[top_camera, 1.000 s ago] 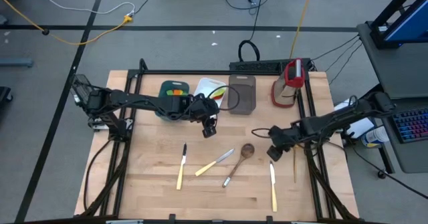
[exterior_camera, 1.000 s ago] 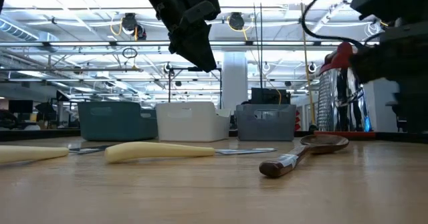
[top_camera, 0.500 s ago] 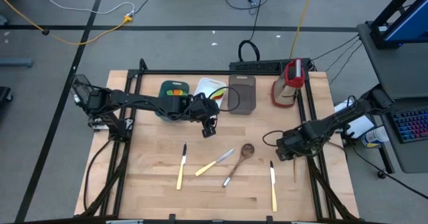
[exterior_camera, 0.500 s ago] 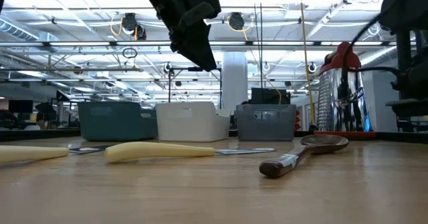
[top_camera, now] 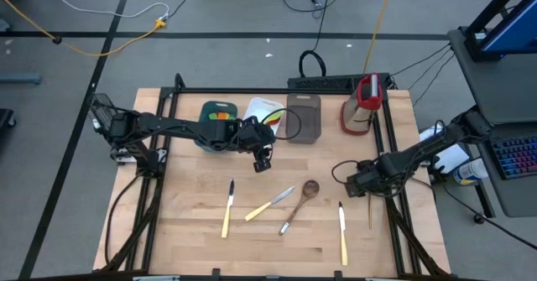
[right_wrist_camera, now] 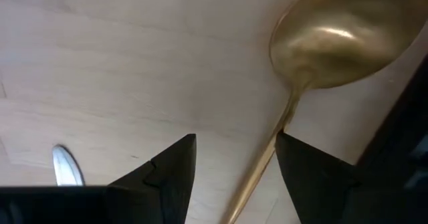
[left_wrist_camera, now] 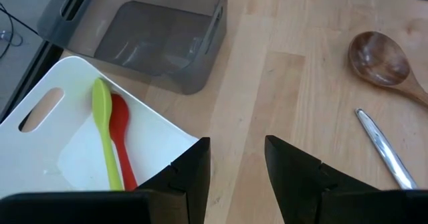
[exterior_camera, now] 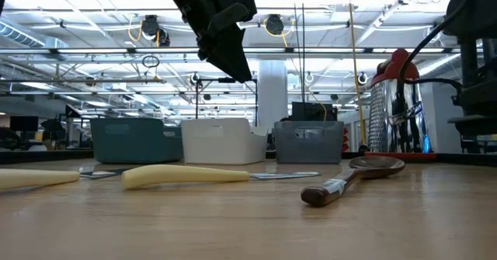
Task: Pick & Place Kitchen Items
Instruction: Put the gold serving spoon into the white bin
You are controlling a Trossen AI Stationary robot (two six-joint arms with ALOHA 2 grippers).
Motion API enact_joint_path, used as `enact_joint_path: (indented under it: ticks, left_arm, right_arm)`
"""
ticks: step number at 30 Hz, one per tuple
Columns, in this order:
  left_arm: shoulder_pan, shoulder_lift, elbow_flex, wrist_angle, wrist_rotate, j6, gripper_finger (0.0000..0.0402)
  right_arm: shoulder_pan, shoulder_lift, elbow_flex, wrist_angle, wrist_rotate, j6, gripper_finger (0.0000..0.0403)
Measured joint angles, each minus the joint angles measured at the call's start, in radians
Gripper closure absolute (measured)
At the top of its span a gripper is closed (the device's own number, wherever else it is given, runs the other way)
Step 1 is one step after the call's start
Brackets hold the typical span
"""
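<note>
High view: left end effector [top_camera: 263,163] hovering over the wooden worktop [top_camera: 193,231] just in front of the white tray [top_camera: 256,110], fingers apart and empty. Behind it a row of trays: teal tray [top_camera: 216,117] with orange and green utensils inside, white tray, grey tray [top_camera: 304,117]. Red-and-white grater [top_camera: 362,103] upright near the far right corner. Right end effector [top_camera: 356,180] low by the worktop's right edge, beside the gold spoon [top_camera: 370,205] lying along that edge. On the open worktop: a pale-handled knife [top_camera: 226,214] at the left, a second pale-handled knife [top_camera: 267,205] angled beside it, a wooden spoon [top_camera: 304,195] in the middle, a third knife [top_camera: 342,235] to the right.

Low view: left end effector [exterior_camera: 233,58] well above the worktop. Pale knife handle [exterior_camera: 182,175] and wooden spoon [exterior_camera: 365,171] flat in the foreground; trays and grater [exterior_camera: 396,105] behind.

Left wrist view: fingers [left_wrist_camera: 294,174] parted with nothing between them. Green spoon [left_wrist_camera: 105,137] and red spoon [left_wrist_camera: 122,137] side by side in the white tray [left_wrist_camera: 40,110]; grey tray [left_wrist_camera: 160,43] seemingly empty, though only part shows. Wooden spoon's bowl [left_wrist_camera: 380,58] farther off.

Right wrist view: fingers [right_wrist_camera: 167,177] spread wide, gold spoon's handle [right_wrist_camera: 257,177] running between them, not clamped; its bowl [right_wrist_camera: 341,40] just ahead.
</note>
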Motion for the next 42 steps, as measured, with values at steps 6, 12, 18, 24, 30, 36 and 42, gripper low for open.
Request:
enact_joint_path:
  ticks: [6,12,18,24,30,36,42]
  left_arm:
    - [0.000,0.000,0.000,-0.001,0.000,0.000,0.0254]
    - [0.000,0.000,0.000,-0.001,0.000,-0.003,0.0254]
    - [0.000,0.000,0.000,0.000,-0.001,-0.005,0.0254]
    - [0.000,0.000,0.000,-0.001,0.000,-0.001,0.0254]
    - [0.000,0.000,0.000,-0.001,0.000,-0.002,0.0254]
    - [0.000,0.000,0.000,-0.001,0.000,-0.001,0.0254]
    - [0.000,0.000,0.000,-0.001,0.000,0.001,0.0254]
  right_arm:
    - [-0.001,0.013,-0.047,0.025,-0.134,0.015,0.0202]
    - [0.000,0.011,-0.049,0.026,-0.150,-0.005,0.0202]
    - [0.001,0.011,-0.050,0.045,-0.100,-0.056,0.0204]
    - [0.002,0.011,-0.050,0.045,-0.043,-0.098,0.0247]
    - [0.001,0.011,-0.050,0.032,-0.008,-0.069,0.0328]
    - [0.000,0.011,-0.050,0.037,0.007,-0.101,0.0393]
    - [0.000,0.011,-0.050,0.093,-0.002,-0.169,0.0386]
